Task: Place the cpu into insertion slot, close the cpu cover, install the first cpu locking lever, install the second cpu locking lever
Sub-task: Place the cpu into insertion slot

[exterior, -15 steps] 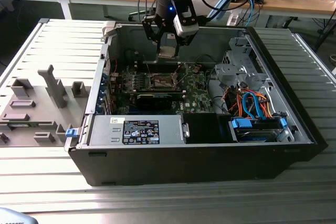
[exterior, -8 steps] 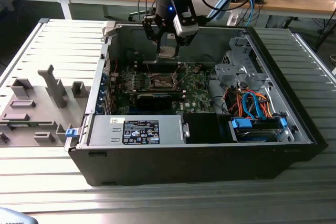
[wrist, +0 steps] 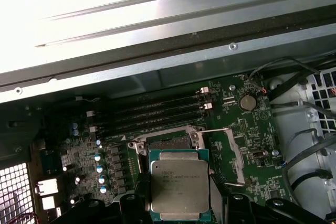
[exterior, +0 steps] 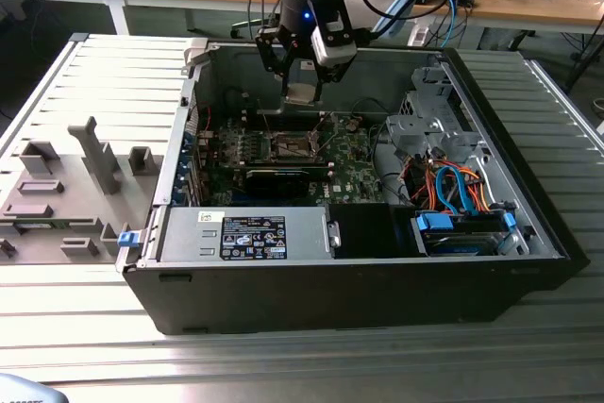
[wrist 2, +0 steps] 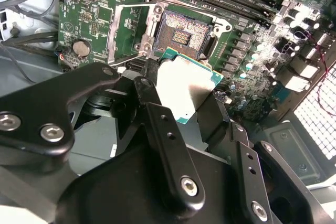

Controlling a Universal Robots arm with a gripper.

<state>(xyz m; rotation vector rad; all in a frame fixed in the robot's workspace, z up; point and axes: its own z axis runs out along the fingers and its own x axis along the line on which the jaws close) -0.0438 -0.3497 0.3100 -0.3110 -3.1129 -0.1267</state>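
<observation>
My gripper [exterior: 301, 85] is shut on the cpu [exterior: 300, 94], a flat square chip with a pale metal top, and holds it by two opposite edges. It hangs inside the open computer case [exterior: 142, 276], a little above and behind the insertion slot [exterior: 287, 146]. In both wrist views the cpu [wrist 2: 188, 83] [wrist: 180, 181] sits between the black fingers [wrist 2: 148, 88], short of the dark square insertion slot [wrist 2: 181, 35] [wrist: 169, 141]. The slot lies bare. The cpu cover [wrist 2: 127, 26] [wrist: 234, 153] is swung open to one side of it, and a thin wire lever [wrist 2: 126, 62] stands loose next to it.
Long memory slots [wrist: 152, 113] run beside the socket. A black card [exterior: 283, 175] crosses the board in front of it. Cables [exterior: 448, 186], a drive cage [exterior: 425, 125] and a power supply [exterior: 250, 233] fill the case. A grey fixture tray [exterior: 57, 195] lies at the exterior view's left.
</observation>
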